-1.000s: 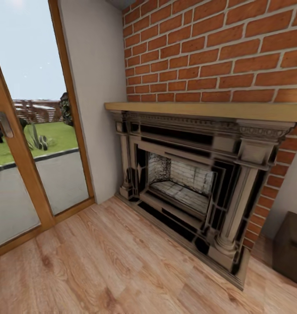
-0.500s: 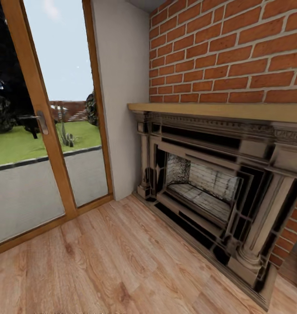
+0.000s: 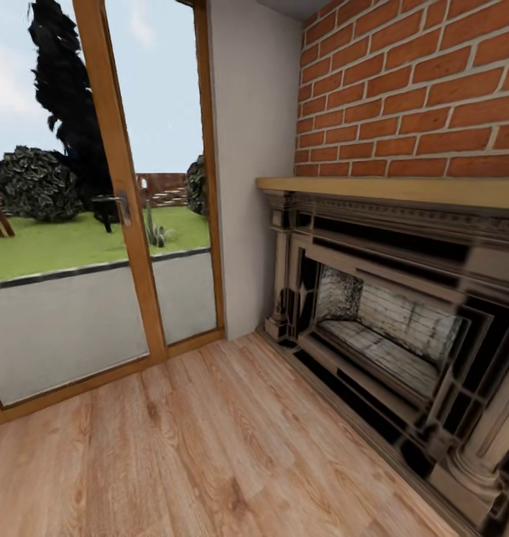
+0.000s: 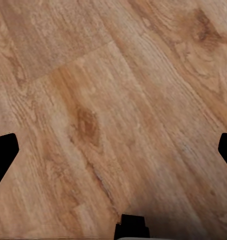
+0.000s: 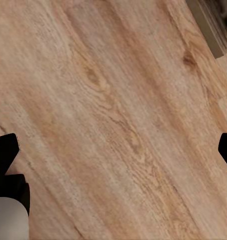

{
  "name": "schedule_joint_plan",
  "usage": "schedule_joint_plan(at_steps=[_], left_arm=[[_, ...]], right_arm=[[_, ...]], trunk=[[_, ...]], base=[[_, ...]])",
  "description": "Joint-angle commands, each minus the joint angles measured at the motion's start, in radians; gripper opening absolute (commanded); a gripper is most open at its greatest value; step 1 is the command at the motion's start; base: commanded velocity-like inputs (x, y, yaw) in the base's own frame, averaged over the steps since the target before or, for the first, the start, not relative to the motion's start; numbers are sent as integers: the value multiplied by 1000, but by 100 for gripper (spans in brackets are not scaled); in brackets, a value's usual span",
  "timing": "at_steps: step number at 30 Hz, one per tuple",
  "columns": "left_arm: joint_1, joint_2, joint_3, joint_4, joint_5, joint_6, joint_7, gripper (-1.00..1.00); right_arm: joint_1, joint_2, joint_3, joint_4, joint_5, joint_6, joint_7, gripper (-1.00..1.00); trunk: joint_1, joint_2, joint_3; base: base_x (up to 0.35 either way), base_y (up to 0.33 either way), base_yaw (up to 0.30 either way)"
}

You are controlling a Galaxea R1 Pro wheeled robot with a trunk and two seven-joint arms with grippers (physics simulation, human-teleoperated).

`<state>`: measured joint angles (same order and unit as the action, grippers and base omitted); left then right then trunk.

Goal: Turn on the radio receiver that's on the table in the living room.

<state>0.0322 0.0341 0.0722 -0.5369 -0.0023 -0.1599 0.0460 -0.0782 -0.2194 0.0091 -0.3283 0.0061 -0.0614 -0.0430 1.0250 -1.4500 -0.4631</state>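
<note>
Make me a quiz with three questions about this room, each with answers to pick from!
1. Where is the fireplace?
A. right of the glass door
B. left of the glass door
C. outside on the grass

2. What colour is the wall above the mantel?
A. blue
B. red brick
C. green

3. How is the glass door?
A. wide open
B. lying on the floor
C. closed

Answers: 1 A, the head view has the door at left and the fireplace at right. 2 B, red bricks with pale mortar rise over the mantel. 3 C, its frame stands upright, meeting the floor.
</note>
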Motion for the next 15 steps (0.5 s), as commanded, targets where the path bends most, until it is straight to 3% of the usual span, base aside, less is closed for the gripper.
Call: schedule_joint_plan(at_steps=[1,15], left_arm=[[0,0,0,0,0,0,0,100],[0,0,0,0,-1,0,0,100]], right_arm=[[0,0,0,0,0,0,0,100],[0,0,0,0,0,0,0,100]], trunk=[[0,0,0],[0,0,0]], base=[[0,0,300],[0,0,300]])
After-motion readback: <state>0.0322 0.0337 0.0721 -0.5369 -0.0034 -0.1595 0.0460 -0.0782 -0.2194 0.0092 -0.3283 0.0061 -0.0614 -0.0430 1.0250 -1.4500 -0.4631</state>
